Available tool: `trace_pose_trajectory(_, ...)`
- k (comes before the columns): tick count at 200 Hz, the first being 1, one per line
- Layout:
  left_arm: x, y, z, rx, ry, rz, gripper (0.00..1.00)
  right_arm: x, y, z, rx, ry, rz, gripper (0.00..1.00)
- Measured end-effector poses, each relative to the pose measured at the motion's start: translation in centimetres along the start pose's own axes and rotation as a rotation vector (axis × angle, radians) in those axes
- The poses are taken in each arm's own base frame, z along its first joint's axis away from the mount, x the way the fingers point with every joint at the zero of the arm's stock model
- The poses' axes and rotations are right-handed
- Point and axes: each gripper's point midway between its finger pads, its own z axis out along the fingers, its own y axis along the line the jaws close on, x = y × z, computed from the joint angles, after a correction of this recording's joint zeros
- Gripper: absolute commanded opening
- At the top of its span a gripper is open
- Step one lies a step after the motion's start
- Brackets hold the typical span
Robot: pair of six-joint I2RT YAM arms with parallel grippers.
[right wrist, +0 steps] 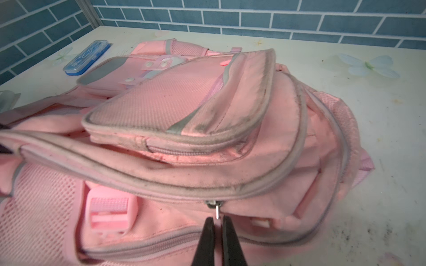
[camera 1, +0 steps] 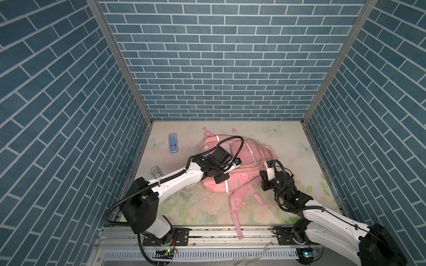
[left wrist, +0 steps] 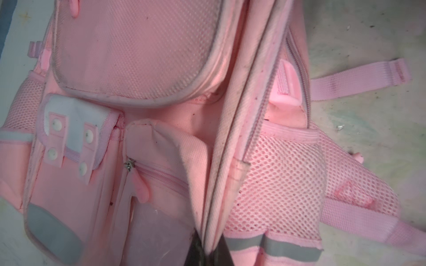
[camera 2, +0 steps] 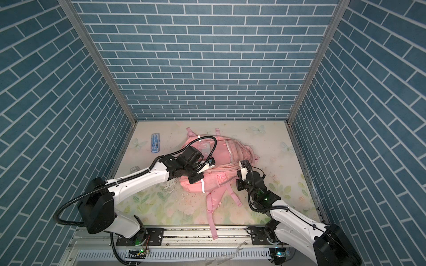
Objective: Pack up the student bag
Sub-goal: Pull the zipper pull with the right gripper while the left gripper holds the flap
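Note:
The student bag (camera 1: 250, 150) (camera 2: 232, 149), a large pink backpack, lies flat mid-table in both top views. My left gripper (left wrist: 208, 252) is shut on a piped fabric edge of the bag (left wrist: 138, 57), next to the mesh side pocket (left wrist: 276, 184); in a top view this gripper (camera 1: 224, 176) sits over the bag's left side. My right gripper (right wrist: 217, 224) is shut on the metal zipper pull (right wrist: 217, 211) of a large compartment of the bag (right wrist: 161, 103), and stands at the bag's right side (camera 1: 262, 177). That zipper is partly undone on the buckle's side.
A blue pencil case (camera 1: 173, 143) (right wrist: 87, 57) lies at the back left. A small grey item (camera 1: 156, 171) sits near the left wall. The pink straps (camera 1: 237, 218) trail over the table's front edge. Blue brick-patterned walls (camera 1: 219, 69) close three sides.

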Motion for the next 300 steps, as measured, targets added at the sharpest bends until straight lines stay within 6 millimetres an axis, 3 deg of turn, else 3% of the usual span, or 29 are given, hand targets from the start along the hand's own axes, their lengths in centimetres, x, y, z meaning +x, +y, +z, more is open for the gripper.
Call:
trace_pose_trajectory(16,0.3,1.7,0.4,-0.020,-0.001,-0.015,0.00,-0.1,0.7,0.5,-0.027,0.014,-0.005,0.00)
trace_pose_trajectory(23,0.4,2.4,0.6,-0.030,-0.004,-0.027,0.13,-0.2,1.0,0.7,-0.037,0.017,-0.006,0.00)
trace_pose_trajectory(44,0.2,3.2,0.7,-0.030,-0.030,-0.102,0.29,-0.7,1.7,1.4,-0.061,0.019,-0.008,0.00)
trace_pose_trajectory(68,-1.0,2.4,0.6,0.029,-0.108,-0.250,0.43,-0.7,2.0,1.7,-0.075,0.024,-0.009,0.00)
trace_pose_trajectory(104,-2.1,1.2,-0.9,0.102,-0.236,-0.603,0.47,-0.5,2.3,1.8,-0.088,0.033,-0.011,0.00)
trace_pose_trajectory(121,-2.5,1.5,-1.9,0.106,-0.314,-0.815,0.55,-0.4,2.3,1.9,-0.092,0.034,-0.010,0.00)
trace_pose_trajectory(156,-1.8,0.8,-2.4,0.123,-0.425,-1.228,0.55,-0.6,2.5,1.9,-0.099,0.028,-0.017,0.00)
trace_pose_trajectory(221,-2.1,-2.3,-2.1,0.203,-0.550,-1.760,0.57,0.3,2.8,1.8,-0.127,0.017,-0.019,0.00)
trace_pose_trajectory(262,-2.7,-4.5,-0.4,0.257,-0.552,-1.933,0.57,0.8,3.0,1.6,-0.149,0.018,-0.033,0.00)
trace_pose_trajectory(300,-2.9,-4.5,1.2,0.258,-0.580,-2.016,0.57,0.7,3.2,1.6,-0.158,0.013,-0.037,0.00)
